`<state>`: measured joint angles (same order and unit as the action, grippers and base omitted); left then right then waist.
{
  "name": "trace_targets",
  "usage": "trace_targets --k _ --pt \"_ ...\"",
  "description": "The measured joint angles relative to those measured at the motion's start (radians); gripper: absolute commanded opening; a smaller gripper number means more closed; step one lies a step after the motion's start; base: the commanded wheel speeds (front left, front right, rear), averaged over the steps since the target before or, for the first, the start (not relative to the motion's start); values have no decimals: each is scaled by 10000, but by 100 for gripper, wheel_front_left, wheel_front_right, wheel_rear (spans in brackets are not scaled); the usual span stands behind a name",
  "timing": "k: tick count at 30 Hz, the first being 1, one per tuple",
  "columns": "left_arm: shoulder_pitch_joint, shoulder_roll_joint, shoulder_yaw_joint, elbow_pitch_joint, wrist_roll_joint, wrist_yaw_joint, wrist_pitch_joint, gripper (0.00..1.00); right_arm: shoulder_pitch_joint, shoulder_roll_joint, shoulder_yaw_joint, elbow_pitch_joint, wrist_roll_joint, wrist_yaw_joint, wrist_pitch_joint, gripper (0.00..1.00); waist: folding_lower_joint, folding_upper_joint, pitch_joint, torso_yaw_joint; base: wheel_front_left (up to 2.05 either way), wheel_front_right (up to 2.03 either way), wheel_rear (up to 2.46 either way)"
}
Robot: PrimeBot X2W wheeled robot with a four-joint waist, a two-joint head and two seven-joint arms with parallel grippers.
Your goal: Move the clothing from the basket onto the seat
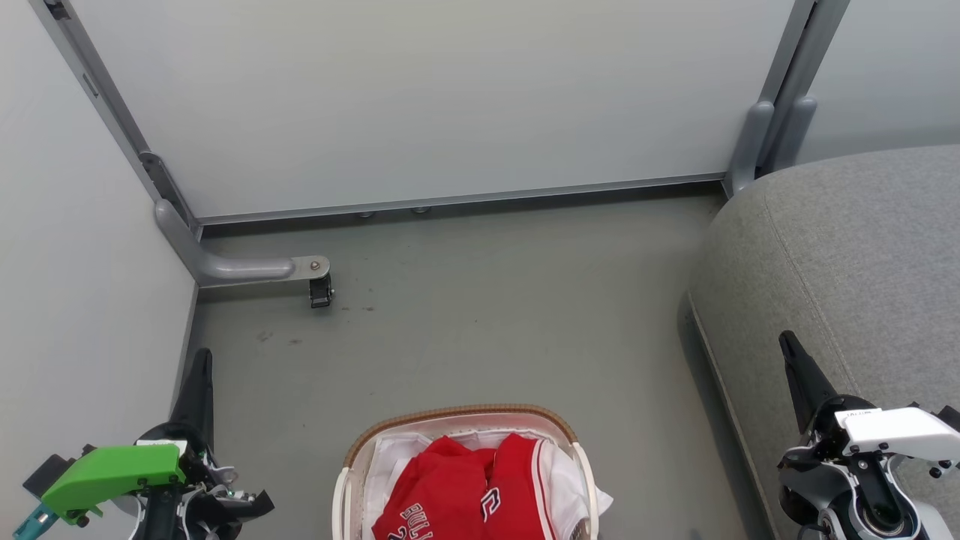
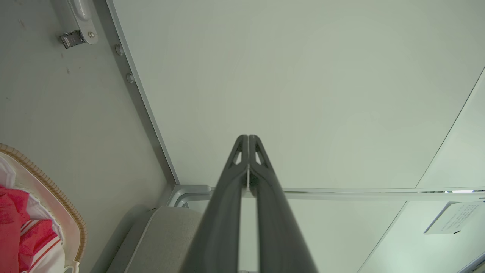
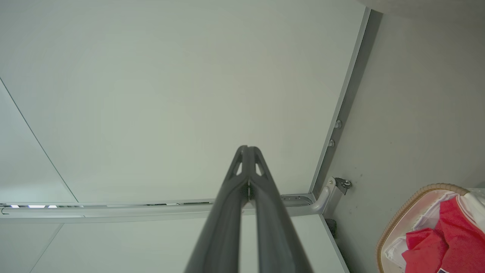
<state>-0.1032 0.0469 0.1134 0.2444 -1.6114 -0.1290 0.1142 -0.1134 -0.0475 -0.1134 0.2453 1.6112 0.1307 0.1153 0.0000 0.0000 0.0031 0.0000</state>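
Nearest me, the left gripper [image 1: 200, 364] and right gripper [image 1: 791, 352] sit at the lower corners, each pair of fingers pressed together with nothing between them. Midway between the two and well apart from both, the red clothing [image 1: 465, 487] lies heaped inside the basket [image 1: 457, 412]. The seat [image 1: 847, 255] rises beyond the right gripper. Farther off are the grey floor [image 1: 487, 300], a caster [image 1: 321, 291] and the pale wall panel [image 1: 435, 105].

Left hand [image 1: 201, 358] closed, empty; right hand [image 1: 787, 341] likewise.
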Motion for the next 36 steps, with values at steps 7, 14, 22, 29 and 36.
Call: trace_targets --k 7,14,22,29,36 --pt "0 0 0 0 -2 0 0 0 0 0 -2 0 0 0 0 0 0 0 0 0 0 0 0" --pt "0 0 0 0 0 0 0 0 0 0 -2 0 0 0 0 0 0 0 0 0 0 0 0" --pt "0 0 0 0 0 0 0 0 0 0 -2 0 0 0 0 0 0 0 0 0 0 0 0" --pt "0 0 0 0 -2 0 0 0 0 0 -2 0 0 0 0 0 0 0 0 0 0 0 0" --pt "0 0 0 0 0 0 0 0 0 0 -2 0 0 0 0 0 0 0 0 0 0 0 0"
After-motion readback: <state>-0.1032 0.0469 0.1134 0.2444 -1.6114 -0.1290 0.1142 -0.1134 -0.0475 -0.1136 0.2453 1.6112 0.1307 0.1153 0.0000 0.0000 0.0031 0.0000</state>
